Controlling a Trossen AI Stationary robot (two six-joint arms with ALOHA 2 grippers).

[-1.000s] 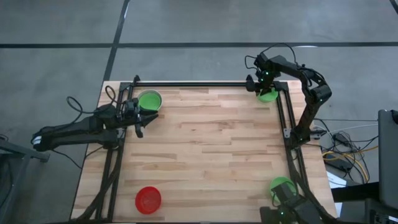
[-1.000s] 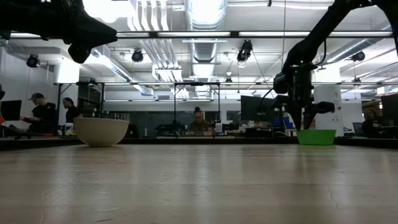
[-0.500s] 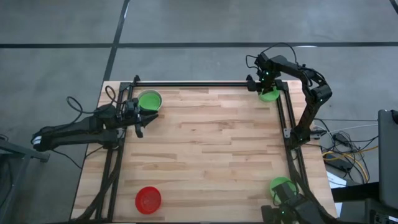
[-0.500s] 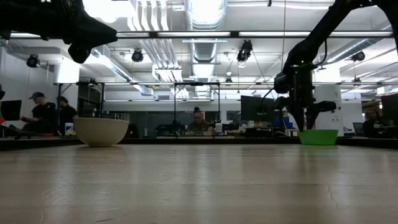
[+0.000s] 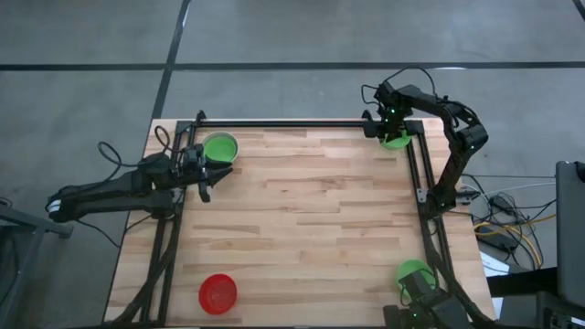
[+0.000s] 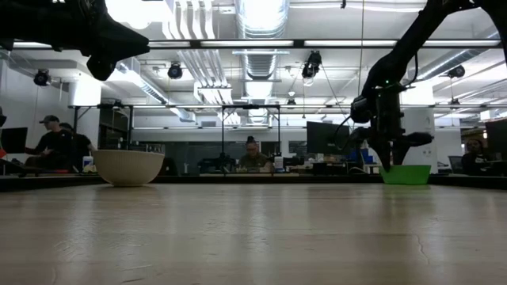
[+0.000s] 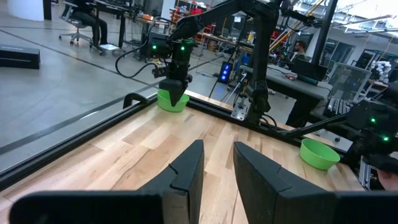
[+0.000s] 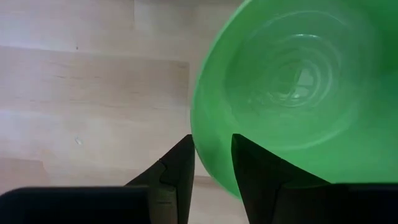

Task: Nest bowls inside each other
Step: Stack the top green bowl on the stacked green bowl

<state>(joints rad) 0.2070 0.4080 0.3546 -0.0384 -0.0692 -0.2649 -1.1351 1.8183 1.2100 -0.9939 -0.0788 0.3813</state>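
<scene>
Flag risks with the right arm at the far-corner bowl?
1. The right gripper straddles the green bowl at its rim, a thin one-sided hold that may slip or tip the bowl.
2. That bowl sits at the table corner by the black frame rail, so a nudge could push it against or over the edge.

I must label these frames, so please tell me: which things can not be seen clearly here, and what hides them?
- Right gripper, high view: its own wrist hides the fingers at the far-right green bowl.
- Bowl at the left, low view: its inside is hidden by its wall.
- Near-right green bowl, high view: partly covered by dark equipment.
- Right wrist view: the bowl's rim is cut off by the edge.
</scene>
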